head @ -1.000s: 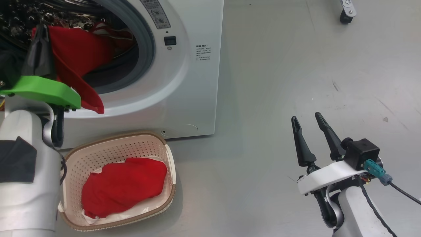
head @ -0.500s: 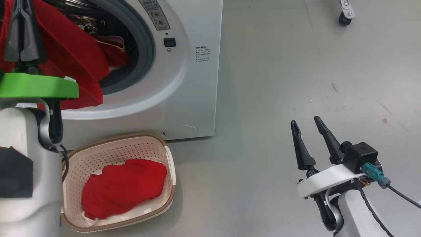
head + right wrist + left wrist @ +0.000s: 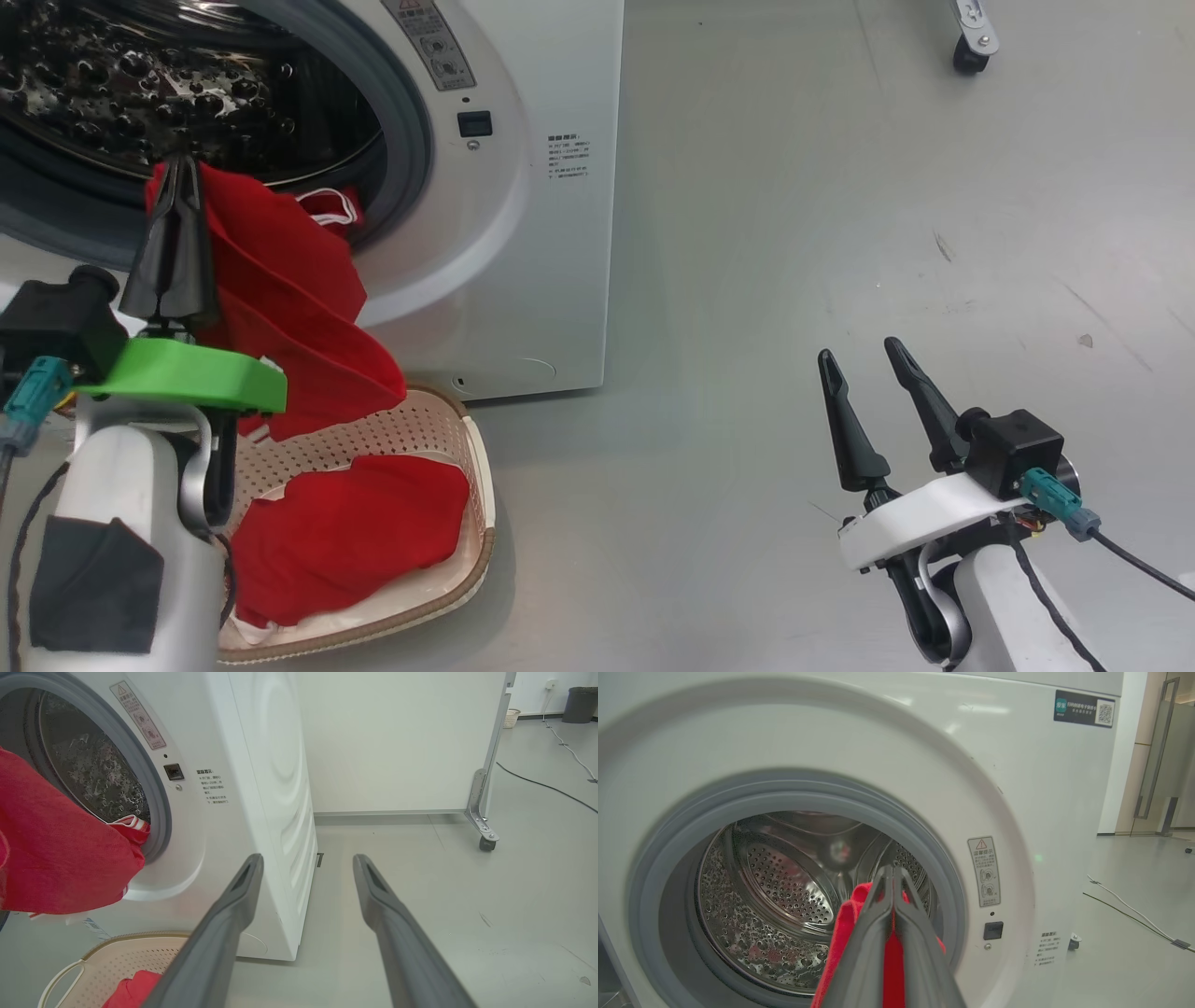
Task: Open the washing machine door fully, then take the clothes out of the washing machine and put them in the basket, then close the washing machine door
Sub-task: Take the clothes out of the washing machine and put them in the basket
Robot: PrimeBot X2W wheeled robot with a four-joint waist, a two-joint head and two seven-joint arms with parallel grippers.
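Note:
The washing machine point(image 3: 551, 261) stands with its steel drum point(image 3: 187, 84) showing; its door is out of view. My left gripper point(image 3: 184, 170) is shut on a red garment point(image 3: 289, 280), held just outside the drum mouth. The cloth hangs down over the back of the cream basket point(image 3: 481, 523), where another red garment point(image 3: 355, 532) lies. A red edge with white stripes point(image 3: 331, 205) rests on the grey seal. In the left wrist view my closed left gripper point(image 3: 893, 870) pinches the red cloth point(image 3: 845, 933). My right gripper point(image 3: 859, 350) stands open and holds nothing, over the floor right of the machine.
A caster wheel point(image 3: 971, 51) of a white rolling panel point(image 3: 397, 742) stands behind the machine at the right. A cable point(image 3: 542, 784) runs across the grey floor point(image 3: 840, 187) farther back. The basket point(image 3: 135, 939) sits tight against the machine's front.
My left gripper has drawn the red garment farther out of the drum and toward me, over the basket. The head camera shifted slightly. The right arm has not moved.

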